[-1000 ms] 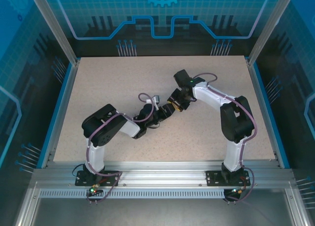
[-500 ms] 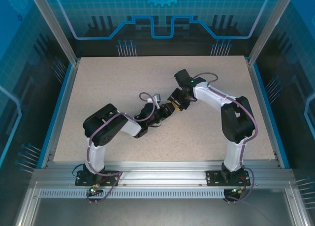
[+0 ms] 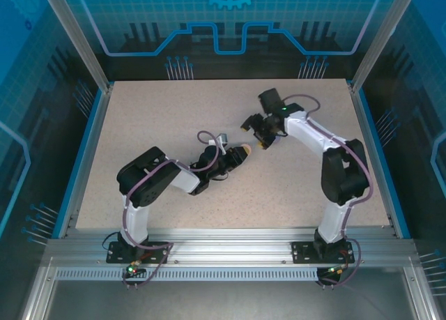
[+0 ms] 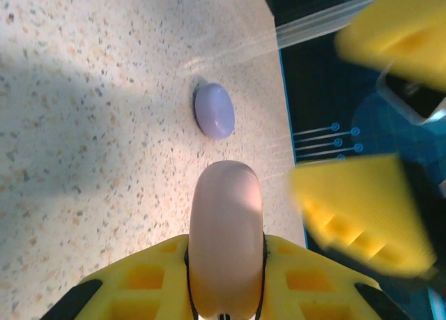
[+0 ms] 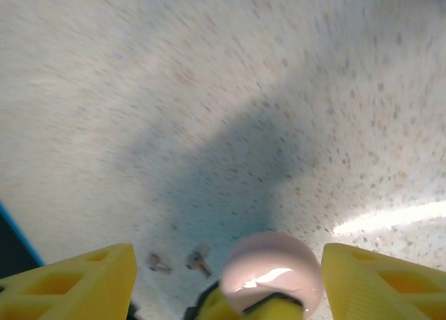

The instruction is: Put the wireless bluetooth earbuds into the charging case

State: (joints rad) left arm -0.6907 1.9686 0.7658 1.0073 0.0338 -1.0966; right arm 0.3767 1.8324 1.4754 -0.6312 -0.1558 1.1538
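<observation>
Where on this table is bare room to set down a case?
Bare: the far-left corner of the table, between the left rail and the left arm; also the near strip between it and the right arm. Crowded: the centre, where the left end effector holds the pink case beside the right end effector.

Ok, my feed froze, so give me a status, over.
Left gripper shut on pink case. Right gripper open, close by. Lilac case on table. Two small blurred bits beneath, maybe earbuds.
</observation>
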